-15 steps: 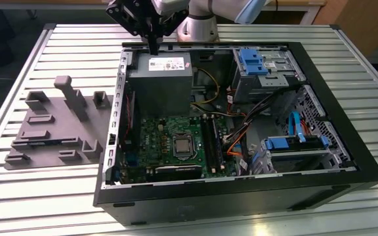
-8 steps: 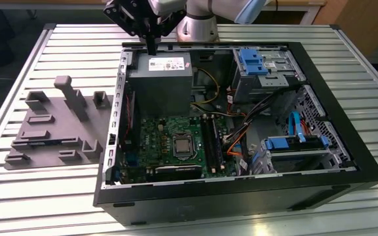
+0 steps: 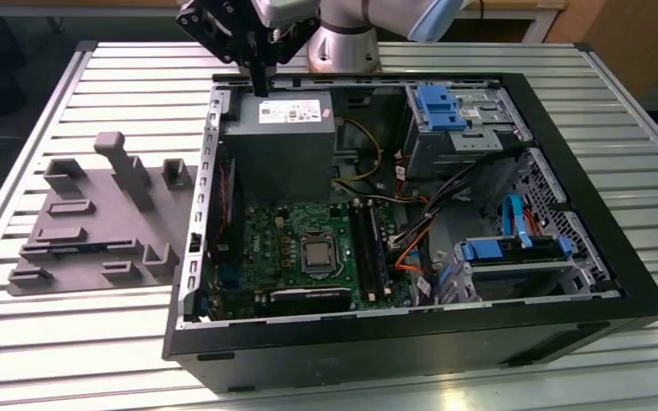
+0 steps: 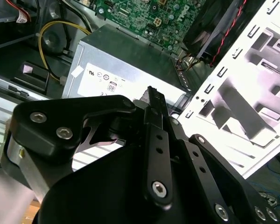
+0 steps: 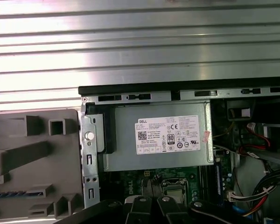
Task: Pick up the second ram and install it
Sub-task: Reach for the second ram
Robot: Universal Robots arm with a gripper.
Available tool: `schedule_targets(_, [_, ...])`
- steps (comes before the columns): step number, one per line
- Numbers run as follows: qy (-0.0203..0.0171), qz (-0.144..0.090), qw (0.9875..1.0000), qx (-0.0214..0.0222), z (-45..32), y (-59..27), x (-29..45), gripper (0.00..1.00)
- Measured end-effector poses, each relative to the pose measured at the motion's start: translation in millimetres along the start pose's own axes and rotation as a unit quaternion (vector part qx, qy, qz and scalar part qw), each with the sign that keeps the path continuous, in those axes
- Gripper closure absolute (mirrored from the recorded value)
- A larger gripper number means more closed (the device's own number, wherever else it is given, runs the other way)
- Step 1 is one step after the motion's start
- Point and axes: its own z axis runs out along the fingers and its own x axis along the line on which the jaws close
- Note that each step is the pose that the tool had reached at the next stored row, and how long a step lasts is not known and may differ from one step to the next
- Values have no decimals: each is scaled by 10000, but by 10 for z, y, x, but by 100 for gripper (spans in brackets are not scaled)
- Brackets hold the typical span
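My gripper point(image 3: 261, 84) hangs over the far rim of the open computer case point(image 3: 603, 291), just above the grey power supply point(image 3: 278, 150). Its black fingers stand together, shut, with nothing between them; in the second wrist view the gripper point(image 4: 152, 95) points at the power supply's label. A thin blue-green strip, which looks like the second ram point(image 5: 11, 192), lies in the grey holder block point(image 5: 32, 158) outside the case, well apart from the gripper. The green motherboard point(image 3: 289, 248) with its long black slots point(image 3: 366, 248) lies low inside the case.
The case sits on a slatted metal table point(image 3: 100, 342). The grey holder block point(image 3: 89, 214) with upright posts stands at the exterior view's left. Blue drive cages point(image 3: 449, 107), orange and blue cables point(image 3: 512, 218) and a CPU socket point(image 3: 318, 255) crowd the case.
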Motion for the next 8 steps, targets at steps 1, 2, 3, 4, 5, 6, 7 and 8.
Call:
schedule_targets(1, [0, 0, 10000, 0, 0, 0, 5, 89])
schedule_targets(2, [1, 0, 10000, 1, 0, -1, 10, 89])
schedule_targets(3, [0, 0, 10000, 0, 1, -1, 15, 89])
schedule_targets(4, [1, 0, 10000, 1, 1, -1, 19, 89])
schedule_targets(5, [1, 0, 10000, 1, 2, -2, 24, 89])
schedule_targets(6, [0, 0, 10000, 0, 3, -2, 29, 89])
schedule_targets(7, [0, 0, 10000, 0, 3, -3, 34, 89])
schedule_targets(8, [1, 0, 10000, 1, 3, -3, 38, 89])
